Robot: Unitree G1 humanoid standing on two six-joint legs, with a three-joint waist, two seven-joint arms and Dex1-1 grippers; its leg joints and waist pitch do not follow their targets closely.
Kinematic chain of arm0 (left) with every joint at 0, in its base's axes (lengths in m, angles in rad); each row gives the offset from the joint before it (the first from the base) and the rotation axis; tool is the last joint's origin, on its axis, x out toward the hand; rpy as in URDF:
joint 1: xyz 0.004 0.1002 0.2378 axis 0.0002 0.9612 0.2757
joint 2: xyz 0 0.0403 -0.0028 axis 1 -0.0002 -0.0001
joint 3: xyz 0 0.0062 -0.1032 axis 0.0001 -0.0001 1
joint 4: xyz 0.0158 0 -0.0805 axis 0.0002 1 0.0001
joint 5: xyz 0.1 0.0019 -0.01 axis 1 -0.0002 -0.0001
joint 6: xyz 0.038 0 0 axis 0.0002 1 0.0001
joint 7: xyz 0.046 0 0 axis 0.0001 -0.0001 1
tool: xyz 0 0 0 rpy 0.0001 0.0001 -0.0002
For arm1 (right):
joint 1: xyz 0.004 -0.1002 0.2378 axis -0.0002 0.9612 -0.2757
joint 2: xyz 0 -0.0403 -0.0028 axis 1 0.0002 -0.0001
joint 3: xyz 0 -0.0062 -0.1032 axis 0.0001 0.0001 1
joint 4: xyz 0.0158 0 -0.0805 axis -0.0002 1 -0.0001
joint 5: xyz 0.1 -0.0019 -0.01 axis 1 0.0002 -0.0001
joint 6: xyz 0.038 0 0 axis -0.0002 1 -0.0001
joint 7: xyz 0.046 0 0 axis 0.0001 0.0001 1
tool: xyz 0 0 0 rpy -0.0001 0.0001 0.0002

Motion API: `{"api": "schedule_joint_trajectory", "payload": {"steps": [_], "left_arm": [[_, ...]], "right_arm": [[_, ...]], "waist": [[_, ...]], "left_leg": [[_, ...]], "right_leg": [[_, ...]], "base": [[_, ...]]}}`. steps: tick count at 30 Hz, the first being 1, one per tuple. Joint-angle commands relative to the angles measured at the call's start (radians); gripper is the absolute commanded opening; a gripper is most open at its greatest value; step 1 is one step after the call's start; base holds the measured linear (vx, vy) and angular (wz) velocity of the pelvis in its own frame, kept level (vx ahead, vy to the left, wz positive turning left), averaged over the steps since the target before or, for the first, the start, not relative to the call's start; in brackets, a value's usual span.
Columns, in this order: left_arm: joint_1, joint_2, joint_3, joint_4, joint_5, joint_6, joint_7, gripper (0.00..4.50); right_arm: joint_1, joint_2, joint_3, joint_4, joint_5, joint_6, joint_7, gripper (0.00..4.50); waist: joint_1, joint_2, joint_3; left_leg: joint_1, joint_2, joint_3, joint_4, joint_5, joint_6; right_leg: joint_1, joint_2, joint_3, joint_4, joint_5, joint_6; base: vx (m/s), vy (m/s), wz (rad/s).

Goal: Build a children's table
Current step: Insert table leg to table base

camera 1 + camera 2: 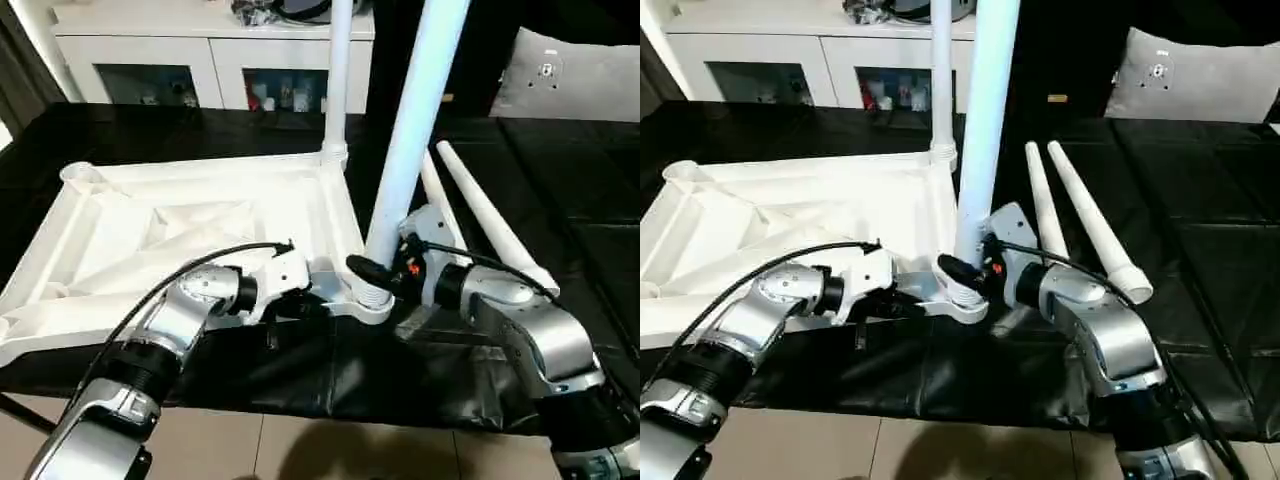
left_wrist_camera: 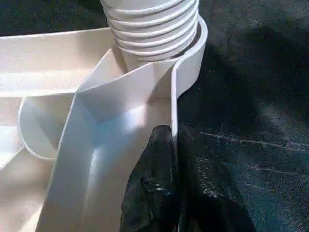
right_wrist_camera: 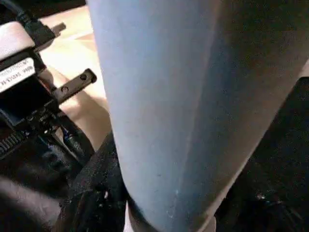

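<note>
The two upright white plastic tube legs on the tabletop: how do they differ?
The near upright white tube leg leans, with its threaded end at the near corner socket and the right gripper closed around it. The far upright white tube leg stands straight in the far corner socket, with no gripper on it. Both are white plastic tubes rising from the same side of the upturned white plastic tabletop.

Soft overhead room light. The white tabletop [image 1: 200,215] glares against the dull black desk [image 1: 560,200], which carries faint sheen. Beside the right tool [image 1: 385,275], the gripped leg [image 3: 193,111] looks bluish, shadowed down one side, blurred.
</note>
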Motion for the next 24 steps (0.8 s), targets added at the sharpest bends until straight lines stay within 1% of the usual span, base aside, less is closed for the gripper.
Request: {"api": "schedule_joint_trajectory", "payload": {"steps": [1, 2, 3, 4, 9, 11, 12, 15, 17, 18, 20, 24], "left_arm": [[0.027, 0.014, -0.013, 0.009, -0.003, 0.005, -0.025, 0.0], [0.029, 0.017, -0.014, 0.004, -0.001, 0.007, -0.025, 0.0], [0.03, 0.02, -0.015, 0.003, 0.002, 0.006, -0.023, 0.0], [0.03, 0.022, -0.015, 0.004, 0.005, 0.005, -0.022, 0.0], [0.027, 0.026, -0.017, 0.017, 0.01, -0.005, -0.022, 0.0], [0.026, 0.026, -0.018, 0.017, 0.01, -0.006, -0.023, 0.0], [0.026, 0.027, -0.019, 0.017, 0.011, -0.007, -0.023, 0.0], [0.022, 0.031, -0.021, 0.021, 0.013, -0.011, -0.027, 0.0], [0.023, 0.033, -0.024, 0.018, 0.008, -0.019, -0.042, 0.0], [0.024, 0.033, -0.025, 0.016, 0.006, -0.019, -0.046, 0.0], [0.026, 0.033, -0.025, 0.01, 0.004, -0.017, -0.049, 0.0], [0.032, 0.035, -0.03, -0.007, -0.005, -0.022, -0.069, 0.0]], "right_arm": [[0.01, -0.007, 0.023, 0.029, -0.014, 0.03, 0.009, 1.9], [0.009, -0.006, 0.024, 0.029, -0.006, 0.042, 0.015, 1.9], [0.009, -0.008, 0.027, 0.026, -0.004, 0.051, 0.021, 1.9], [0.009, -0.011, 0.03, 0.023, -0.003, 0.055, 0.025, 1.9], [0.007, -0.027, 0.038, 0.019, -0.007, 0.078, 0.033, 1.9], [0.006, -0.028, 0.036, 0.022, -0.008, 0.077, 0.033, 1.9], [0.004, -0.031, 0.034, 0.024, -0.006, 0.078, 0.036, 1.9], [-0.001, -0.034, 0.026, 0.029, -0.003, 0.084, 0.048, 1.89], [-0.005, -0.035, 0.026, 0.039, -0.005, 0.083, 0.056, 1.89], [-0.006, -0.034, 0.025, 0.043, -0.004, 0.082, 0.057, 1.89], [-0.009, -0.023, 0.016, 0.06, 0.004, 0.078, 0.054, 1.89], [-0.014, 0.01, -0.015, 0.103, 0.044, 0.08, 0.061, 1.89]], "waist": [[0.007, -0.012, -0.053], [0.007, -0.008, -0.053], [0.006, -0.008, -0.053], [0.005, -0.009, -0.054], [0.004, -0.009, -0.054], [0.004, -0.008, -0.053], [0.004, -0.011, -0.054], [0.005, -0.009, -0.055], [0.006, -0.012, -0.055], [0.006, -0.011, -0.055], [0.005, -0.011, -0.056], [0.005, -0.011, -0.055]], "left_leg": [[-0.007, 0.069, -0.017, -0.072, -0.074, 0.049], [-0.007, 0.069, -0.017, -0.072, -0.075, 0.047], [-0.007, 0.069, -0.018, -0.072, -0.076, 0.046], [-0.008, 0.069, -0.017, -0.072, -0.074, 0.047], [-0.007, 0.068, -0.017, -0.071, -0.079, 0.043], [-0.007, 0.069, -0.017, -0.072, -0.078, 0.042], [-0.006, 0.069, -0.017, -0.071, -0.078, 0.042], [-0.007, 0.069, -0.016, -0.07, -0.068, 0.045], [-0.007, 0.069, -0.016, -0.07, -0.062, 0.049], [-0.008, 0.069, -0.016, -0.069, -0.061, 0.05], [-0.008, 0.069, -0.016, -0.069, -0.059, 0.051], [-0.007, 0.07, -0.015, -0.069, -0.066, 0.05]], "right_leg": [[0.058, -0.092, 0.053, -0.069, -0.13, -0.236], [0.057, -0.092, 0.053, -0.068, -0.131, -0.236], [0.058, -0.091, 0.053, -0.068, -0.124, -0.237], [0.059, -0.091, 0.053, -0.067, -0.115, -0.239], [0.059, -0.09, 0.053, -0.068, -0.114, -0.242], [0.059, -0.09, 0.053, -0.068, -0.117, -0.243], [0.059, -0.089, 0.053, -0.067, -0.114, -0.243], [0.059, -0.09, 0.053, -0.066, -0.102, -0.246], [0.06, -0.09, 0.053, -0.065, -0.092, -0.248], [0.06, -0.091, 0.053, -0.065, -0.092, -0.248], [0.06, -0.091, 0.053, -0.064, -0.088, -0.251], [0.059, -0.092, 0.053, -0.065, -0.095, -0.257]], "base": [[0.0, 0.0, 0.0], [0.0, 0.0, 0.0], [0.0, 0.0, 0.0], [0.0, 0.0, 0.0], [0.0, 0.0, 0.0], [0.0, 0.0, 0.0], [0.0, 0.0, 0.0], [0.0, 0.0, 0.0], [0.0, 0.0, 0.0], [0.0, 0.0, 0.0], [0.0, 0.0, 0.0], [0.0, 0.0, 0.0]]}}
